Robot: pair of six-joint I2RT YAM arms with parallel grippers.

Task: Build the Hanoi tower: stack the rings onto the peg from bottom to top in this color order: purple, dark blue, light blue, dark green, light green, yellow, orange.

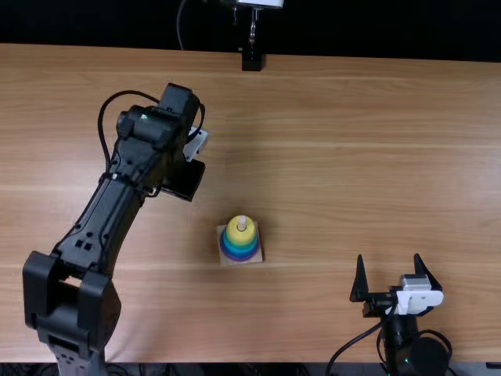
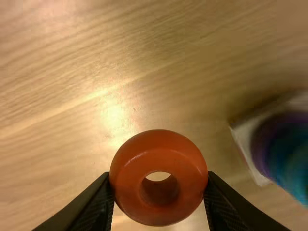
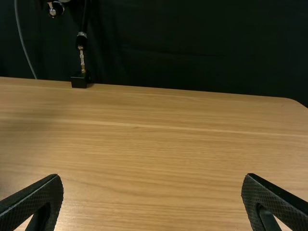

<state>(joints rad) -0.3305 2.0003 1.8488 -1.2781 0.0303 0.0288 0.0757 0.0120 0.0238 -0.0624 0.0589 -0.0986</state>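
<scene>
Over the light brown wooden table, left of the tower, the left gripper pinches the glossy orange ring across its outer sides, with the hole open between its fingers. The tower stands on a pale square base, its bands running from a purple ring through blue and greenish tones to a round yellow ring. Just the rounded pale tip of the peg pokes out above the yellow. That short tip is the likeliest source of trouble: it gives the orange ring little to catch on, so a slightly off-centre release could leave it perched askew or rolling away. The curved sides also meet flat fingers over a small area, so a knock against the peg might twist the ring in the grip. Pressing down while misaligned could tip or slide the small base, as no gripper steadies it; the right gripper, fingers spread wide and empty, is near the table's near edge, well apart from the tower.
</scene>
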